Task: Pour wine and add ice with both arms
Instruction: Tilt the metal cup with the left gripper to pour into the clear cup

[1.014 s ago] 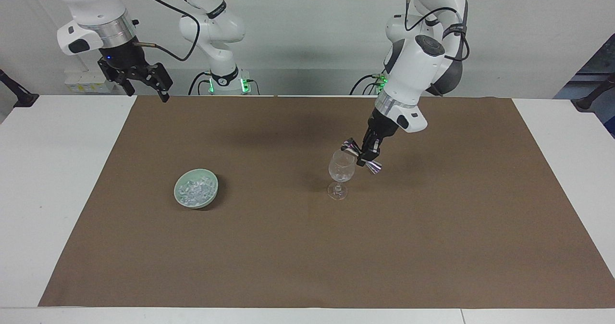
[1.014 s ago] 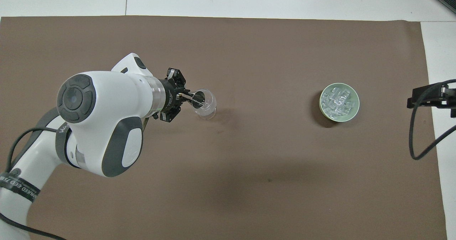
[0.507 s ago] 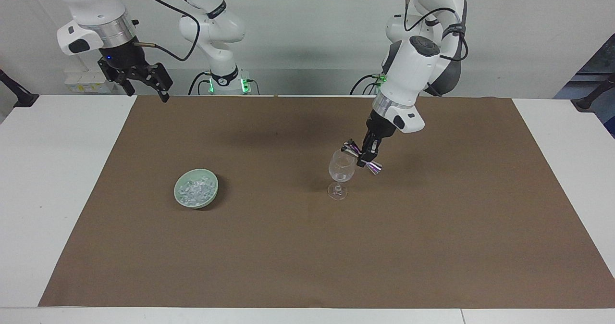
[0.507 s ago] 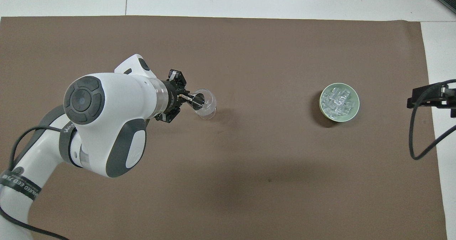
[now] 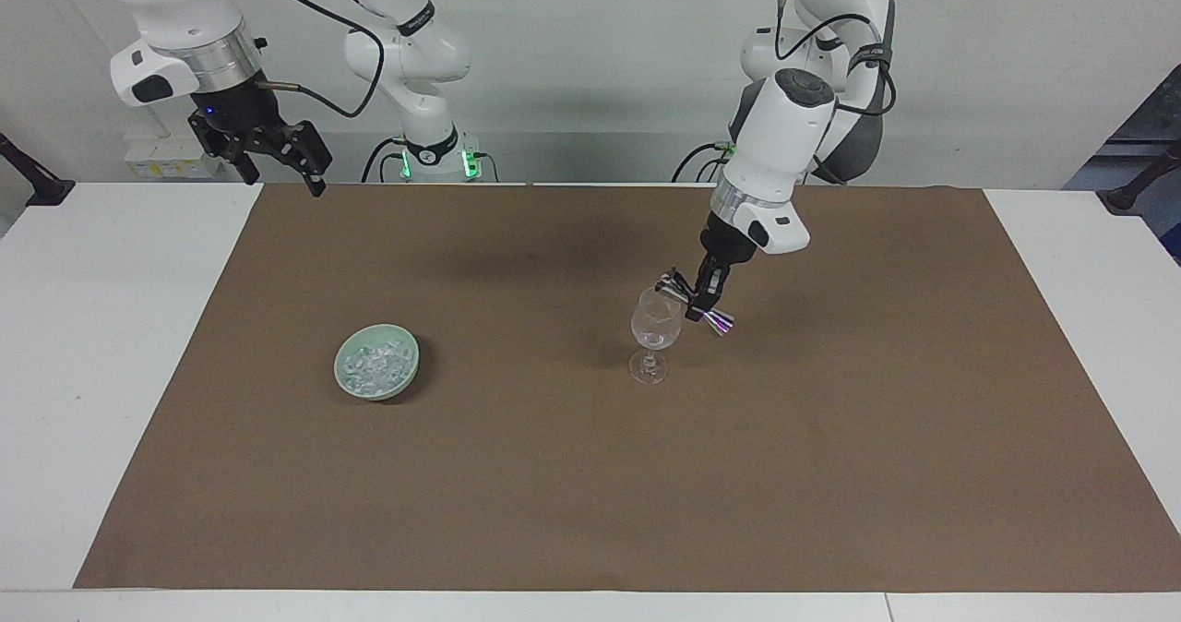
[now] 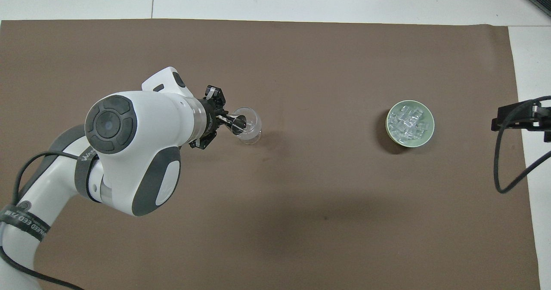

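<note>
Left gripper point(image 5: 694, 303): we see it pinched closed at the wine glass point(image 5: 656, 331) rim.
Right gripper point(image 5: 277, 162): we see it waiting, jaws apart.
Ice point(image 5: 375, 364): heaped in bowl point(image 5: 409, 373).

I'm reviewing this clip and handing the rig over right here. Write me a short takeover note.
Left gripper: shut, at the rim of the wine glass; whether it grips the rim is unclear.
Right gripper: jaws open, waiting raised over the table edge at its own end.
Ice: heaped in the green bowl, toward the right arm's end.
Done: glass upright on the brown mat; contents unclear.
Left: no wine bottle visible; ice not confirmed in the glass.
</note>
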`<action>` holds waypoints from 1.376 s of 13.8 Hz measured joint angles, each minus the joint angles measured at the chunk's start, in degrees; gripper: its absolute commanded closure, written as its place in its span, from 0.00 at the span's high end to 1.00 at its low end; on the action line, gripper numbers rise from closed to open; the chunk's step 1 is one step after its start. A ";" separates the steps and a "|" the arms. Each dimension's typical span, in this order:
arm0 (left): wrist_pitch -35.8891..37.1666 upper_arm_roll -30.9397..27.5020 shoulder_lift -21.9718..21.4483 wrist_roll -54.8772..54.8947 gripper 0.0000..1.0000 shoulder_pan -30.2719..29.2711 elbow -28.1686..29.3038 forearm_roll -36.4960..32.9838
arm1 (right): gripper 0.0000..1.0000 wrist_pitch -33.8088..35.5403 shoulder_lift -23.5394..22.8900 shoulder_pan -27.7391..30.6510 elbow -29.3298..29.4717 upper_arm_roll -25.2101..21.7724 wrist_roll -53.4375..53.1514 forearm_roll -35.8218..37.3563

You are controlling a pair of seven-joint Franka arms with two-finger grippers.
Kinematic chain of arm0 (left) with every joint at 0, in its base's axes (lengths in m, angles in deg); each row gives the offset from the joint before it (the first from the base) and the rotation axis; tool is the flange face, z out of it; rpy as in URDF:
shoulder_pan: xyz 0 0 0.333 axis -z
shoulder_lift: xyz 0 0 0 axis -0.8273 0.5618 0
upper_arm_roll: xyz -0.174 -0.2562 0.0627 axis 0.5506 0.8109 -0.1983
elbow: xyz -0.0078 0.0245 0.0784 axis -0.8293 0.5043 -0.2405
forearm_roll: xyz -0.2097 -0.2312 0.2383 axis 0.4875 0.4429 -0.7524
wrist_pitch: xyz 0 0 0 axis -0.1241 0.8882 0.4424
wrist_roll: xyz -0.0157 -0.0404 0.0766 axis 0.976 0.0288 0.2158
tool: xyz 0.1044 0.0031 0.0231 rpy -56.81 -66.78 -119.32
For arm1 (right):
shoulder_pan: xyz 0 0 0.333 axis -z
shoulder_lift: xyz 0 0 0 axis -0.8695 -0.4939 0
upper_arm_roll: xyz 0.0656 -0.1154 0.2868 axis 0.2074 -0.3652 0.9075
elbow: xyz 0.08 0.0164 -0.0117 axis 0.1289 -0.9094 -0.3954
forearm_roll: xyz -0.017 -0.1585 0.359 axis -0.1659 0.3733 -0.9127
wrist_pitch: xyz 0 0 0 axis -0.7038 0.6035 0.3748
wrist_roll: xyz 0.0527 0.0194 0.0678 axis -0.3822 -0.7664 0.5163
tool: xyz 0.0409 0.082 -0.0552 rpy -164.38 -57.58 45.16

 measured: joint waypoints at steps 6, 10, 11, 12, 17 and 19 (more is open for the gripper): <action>0.00 0.02 0.00 -0.72 0.00 0.51 0.00 -3.26 | 1.00 0.02 0.05 -0.02 0.00 0.10 0.00 0.00; 0.00 0.03 0.00 -2.82 0.00 1.08 -0.10 -5.38 | 1.00 0.02 0.06 0.04 0.00 -0.02 2.34 0.00; 0.00 0.00 0.00 -3.02 0.00 1.22 -0.12 -5.62 | 1.00 0.02 0.08 0.04 0.00 -0.04 2.84 0.00; 0.00 0.00 -0.01 -3.14 0.00 1.30 -0.17 -5.76 | 1.00 0.02 0.10 0.04 0.00 -0.04 3.33 0.00; -0.04 0.00 -0.02 -4.30 0.00 1.37 -0.66 -8.34 | 1.00 0.02 0.17 0.22 0.00 -0.23 3.53 0.00; -0.09 0.00 -0.02 -4.56 0.00 1.38 -0.69 -9.20 | 1.00 0.02 0.18 0.22 0.00 -0.23 3.53 0.00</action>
